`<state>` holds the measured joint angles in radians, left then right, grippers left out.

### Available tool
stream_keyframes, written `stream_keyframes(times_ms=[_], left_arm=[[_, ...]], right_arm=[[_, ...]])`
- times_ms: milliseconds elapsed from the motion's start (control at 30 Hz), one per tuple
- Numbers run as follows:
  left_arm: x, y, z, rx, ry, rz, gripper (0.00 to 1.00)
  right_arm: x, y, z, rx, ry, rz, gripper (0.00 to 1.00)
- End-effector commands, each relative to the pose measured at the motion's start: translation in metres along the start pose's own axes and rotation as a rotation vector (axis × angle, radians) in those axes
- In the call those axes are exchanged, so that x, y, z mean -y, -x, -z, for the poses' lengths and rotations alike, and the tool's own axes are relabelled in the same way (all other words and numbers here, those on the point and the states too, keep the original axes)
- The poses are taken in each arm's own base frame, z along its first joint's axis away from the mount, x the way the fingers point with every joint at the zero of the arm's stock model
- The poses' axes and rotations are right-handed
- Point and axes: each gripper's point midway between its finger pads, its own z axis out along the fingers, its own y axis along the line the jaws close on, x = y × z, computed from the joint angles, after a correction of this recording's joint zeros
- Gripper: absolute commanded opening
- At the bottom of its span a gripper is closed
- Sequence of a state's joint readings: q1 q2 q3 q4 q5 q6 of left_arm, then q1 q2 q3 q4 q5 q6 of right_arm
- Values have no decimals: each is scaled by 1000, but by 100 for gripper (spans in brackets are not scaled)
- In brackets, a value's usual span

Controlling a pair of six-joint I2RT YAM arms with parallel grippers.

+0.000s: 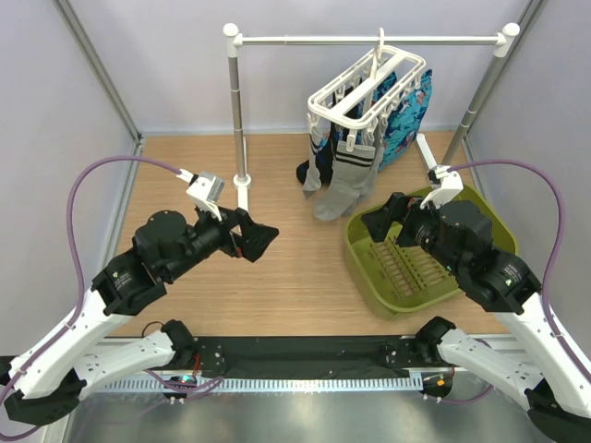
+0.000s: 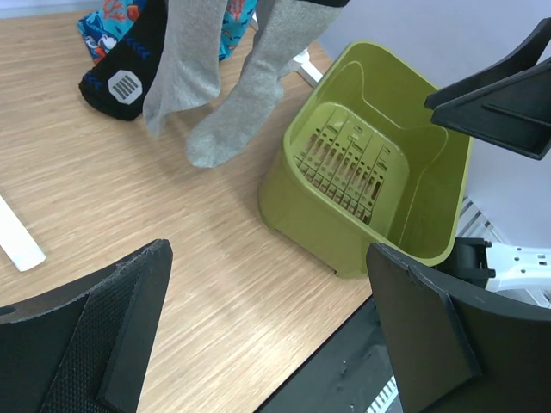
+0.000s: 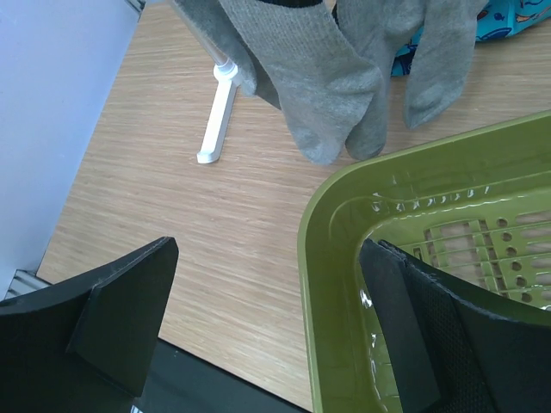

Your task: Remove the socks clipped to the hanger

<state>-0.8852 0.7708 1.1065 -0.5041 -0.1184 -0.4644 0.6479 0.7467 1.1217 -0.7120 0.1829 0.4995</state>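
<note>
One hanger (image 1: 343, 113) hung by its hook from the single white rail (image 1: 369, 40) at the far side of the table (image 1: 277, 277); its rectangular frame ran lengthwise from near-left to far-right in the overhead view, tilted a little, with its pegs dangling below. The socks were clipped under it; two grey socks (image 1: 343, 180) showed clearly side by side from above, though the right wrist view hinted at more grey toes than that and the exact count could not be told; at least one black sock (image 1: 312, 171) with a white mark hung to their left. Each sock hung with its long axis upright, cuff at the pegs and toe down at the table. One blue patterned cloth (image 1: 406, 120) hung behind them; one green basket (image 1: 365, 268) stood just right of the socks. The left tool (image 1: 261, 235) and the right tool (image 1: 383, 221) both stood wide, holding nothing; the right one hovered over the basket.
</note>
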Motion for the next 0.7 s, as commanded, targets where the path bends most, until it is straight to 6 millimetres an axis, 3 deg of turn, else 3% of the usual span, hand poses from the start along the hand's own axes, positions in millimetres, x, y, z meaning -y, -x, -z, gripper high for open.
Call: stream_keyframes(times_ms=[0,233,400,533,600,667], left_arm=[[8,10,-1,41,-39,2,100],[6,7,-6,28,-26,4,99],[4,12,-12,43,-1,8,100],[-9,25,-29,53,106,-11,100],[-1,47,-32,87,104,-14,100],[6,51,-47,78,88,-27,100]], right_arm=[[-1,14,1,49,-13,-16,100],[2,18,6,71,-23,-21,100],[2,31,18,135,-17,-35,100],[7,46,26,191,-46,-8,100],[14,50,26,196,-76,108,100],[11,50,20,199,-60,154,100]])
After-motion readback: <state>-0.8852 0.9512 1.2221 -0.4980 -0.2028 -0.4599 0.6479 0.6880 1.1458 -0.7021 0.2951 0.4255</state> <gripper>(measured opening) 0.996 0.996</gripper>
